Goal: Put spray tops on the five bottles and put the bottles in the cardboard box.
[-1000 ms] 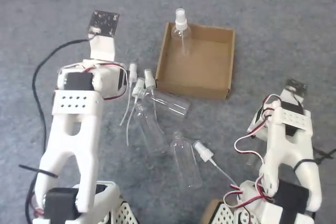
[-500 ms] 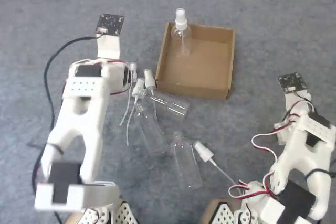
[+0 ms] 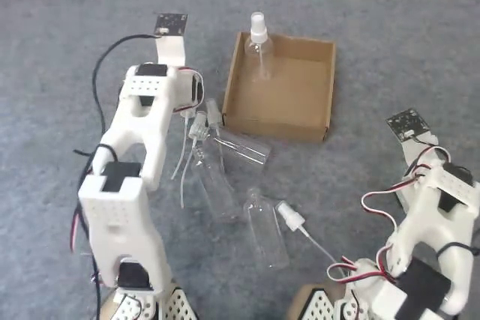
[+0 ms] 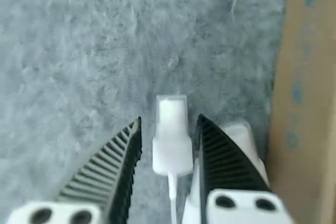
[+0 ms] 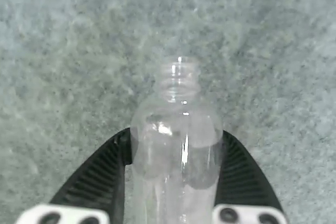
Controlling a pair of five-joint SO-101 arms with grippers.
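A white spray top (image 4: pixel 170 135) lies on the grey carpet between the fingers of my left gripper (image 4: pixel 169 121), which is open around it without clamping it. This spot is just left of the cardboard box (image 3: pixel 281 129), where the left arm (image 3: pixel 146 110) stretches out. One bottle with a spray top (image 3: pixel 259 50) stands in the box's far left corner. Three clear bottles (image 3: pixel 214 181) lie on the carpet in front of the box. My right gripper (image 5: pixel 176 135) is shut on a clear bottle (image 5: pixel 176 114) with a bare neck.
More spray tops (image 3: pixel 212 114) with thin tubes lie by the lying bottles' necks, and one loose top (image 3: pixel 291 217) sits beside the nearest bottle (image 3: pixel 268 230). The box wall (image 4: pixel 310 77) stands close beside the left gripper. The right arm (image 3: pixel 431 207) is at the front right.
The left arm has stretched forward and rightward, toward the box's left side and over the spray tops. The right arm has shifted to the right.
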